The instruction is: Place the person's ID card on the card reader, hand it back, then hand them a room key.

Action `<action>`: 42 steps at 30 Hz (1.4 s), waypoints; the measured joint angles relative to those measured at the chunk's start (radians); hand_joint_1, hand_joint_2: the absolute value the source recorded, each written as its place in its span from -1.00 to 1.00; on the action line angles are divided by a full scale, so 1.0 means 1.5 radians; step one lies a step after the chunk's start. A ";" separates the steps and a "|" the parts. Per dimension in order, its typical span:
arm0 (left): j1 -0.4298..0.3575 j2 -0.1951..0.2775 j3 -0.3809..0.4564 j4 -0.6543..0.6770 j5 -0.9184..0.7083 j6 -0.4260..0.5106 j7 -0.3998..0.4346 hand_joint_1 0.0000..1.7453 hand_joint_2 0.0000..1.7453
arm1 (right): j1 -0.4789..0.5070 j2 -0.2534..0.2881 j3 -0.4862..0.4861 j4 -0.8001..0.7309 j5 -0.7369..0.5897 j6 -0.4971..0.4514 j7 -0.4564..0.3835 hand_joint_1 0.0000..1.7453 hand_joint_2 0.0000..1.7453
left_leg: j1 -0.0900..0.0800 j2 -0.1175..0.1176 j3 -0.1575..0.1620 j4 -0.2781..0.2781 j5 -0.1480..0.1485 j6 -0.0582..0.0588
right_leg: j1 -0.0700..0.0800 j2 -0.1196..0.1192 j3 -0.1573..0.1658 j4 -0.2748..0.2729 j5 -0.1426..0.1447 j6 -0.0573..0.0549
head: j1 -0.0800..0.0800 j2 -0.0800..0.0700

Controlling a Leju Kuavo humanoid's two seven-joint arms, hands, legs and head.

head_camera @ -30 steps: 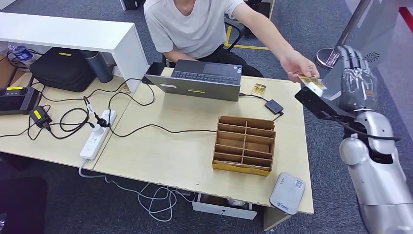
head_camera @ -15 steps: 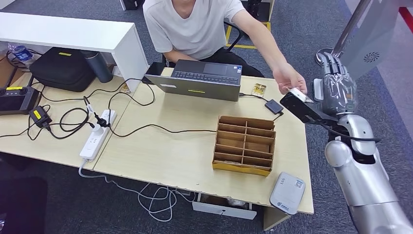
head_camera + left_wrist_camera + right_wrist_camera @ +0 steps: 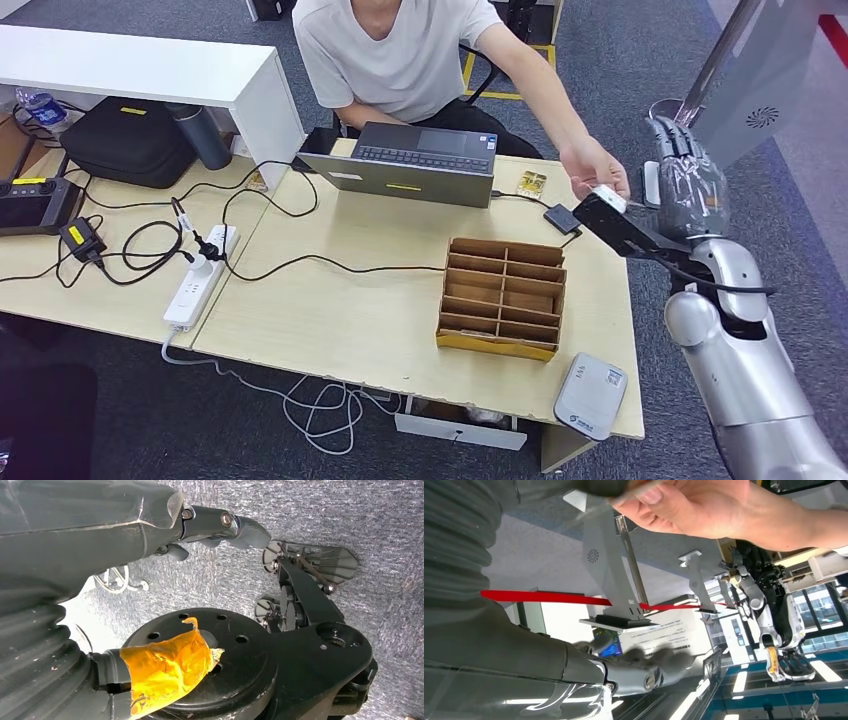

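Note:
The person's hand [image 3: 592,168] reaches over the desk's far right corner and pinches a pale ID card [image 3: 607,194]. My right hand [image 3: 686,178] stands upright just right of it, fingers extended, the card's edge close to my thumb. In the right wrist view the person's hand [image 3: 684,507] holds the blurred card against the thumb side, while my fingers [image 3: 651,672] stay well apart from it. A white card reader [image 3: 590,395] lies at the near right corner. One yellow card lies beside the laptop. My left hand [image 3: 125,530] hangs over the floor, holding nothing.
A wooden compartment box [image 3: 502,296] stands between the laptop [image 3: 415,163] and the reader. A small black device [image 3: 562,218] on a cable lies below the person's hand. Cables and a power strip [image 3: 200,275] cover the left desk. A stanchion base [image 3: 668,112] stands beyond my right hand.
My right hand has moved left and in toward the desk corner. The person's hand has come down with the card, which now sits at my thumb.

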 joint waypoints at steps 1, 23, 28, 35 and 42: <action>0.000 0.000 0.001 0.000 0.001 -0.001 0.000 -1.00 1.00 | 0.001 0.000 0.000 0.000 -0.006 0.000 -0.002 1.00 1.00 | 0.000 0.000 0.000 0.000 0.000 0.000 | 0.000 0.000 0.000 0.000 0.000 0.000 | 0.000 0.000; 0.000 -0.001 0.019 0.000 0.008 -0.017 -0.009 -1.00 1.00 | 0.006 0.000 -0.002 0.000 -0.028 0.001 -0.012 1.00 1.00 | 0.000 0.000 0.000 0.000 0.000 0.000 | 0.000 0.000 0.000 0.000 0.000 0.000 | 0.000 0.000; 0.000 -0.001 0.020 0.000 0.008 -0.028 -0.020 -1.00 1.00 | 0.006 0.000 -0.003 0.000 -0.033 0.000 -0.015 1.00 1.00 | 0.000 0.000 0.000 0.000 0.000 0.000 | 0.000 0.000 0.000 0.000 0.000 0.000 | 0.000 0.000; 0.000 -0.002 0.021 0.000 0.009 -0.039 -0.034 -1.00 1.00 | 0.015 -0.001 -0.006 -0.002 -0.052 -0.019 -0.034 1.00 1.00 | 0.000 0.000 0.000 0.000 0.000 0.000 | 0.000 0.000 0.000 0.000 0.000 0.000 | 0.000 0.000; 0.001 -0.007 0.036 0.000 0.024 -0.028 -0.028 -1.00 1.00 | 0.110 -0.011 -0.034 -0.066 -0.089 -0.032 -0.072 1.00 1.00 | 0.000 0.000 0.000 0.000 0.000 0.000 | 0.000 0.000 -0.001 0.000 0.000 0.000 | 0.000 0.000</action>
